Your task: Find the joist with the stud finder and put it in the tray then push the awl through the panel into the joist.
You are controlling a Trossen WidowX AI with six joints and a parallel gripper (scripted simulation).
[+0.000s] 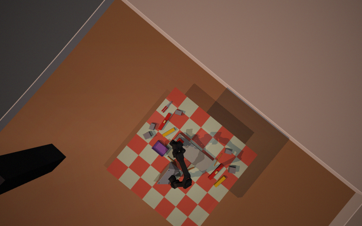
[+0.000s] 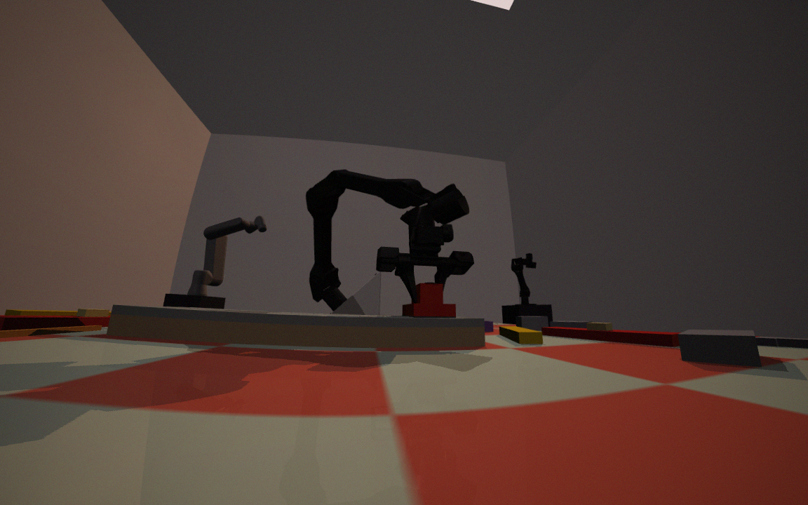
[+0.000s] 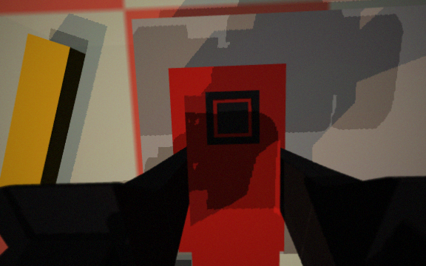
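Note:
My gripper (image 1: 177,142) (image 2: 427,290) (image 3: 234,162) is shut on the red stud finder (image 1: 180,140) (image 2: 428,308) (image 3: 231,229), which is upright with its wide base down. It is on or just above the grey floor panel (image 1: 197,154) (image 2: 237,330) (image 3: 346,159), near the panel's end closest to the tray. A dark square with a thin red outline shows on the stud finder in the wrist view. The purple tray (image 1: 159,148) is empty, beside that end of the panel. Thin orange-brown sticks (image 1: 218,159) lie near the panel; I cannot tell which is the awl. The joist is hidden.
A yellow bar (image 1: 168,131) (image 3: 35,111) lies near the panel's end. A red level (image 1: 168,116), pliers (image 1: 165,108) and several grey blocks (image 1: 178,112) lie beyond it. A grey sloped plate (image 1: 167,177) stands near the arm's base. Another red level and yellow bar (image 1: 219,181) lie opposite.

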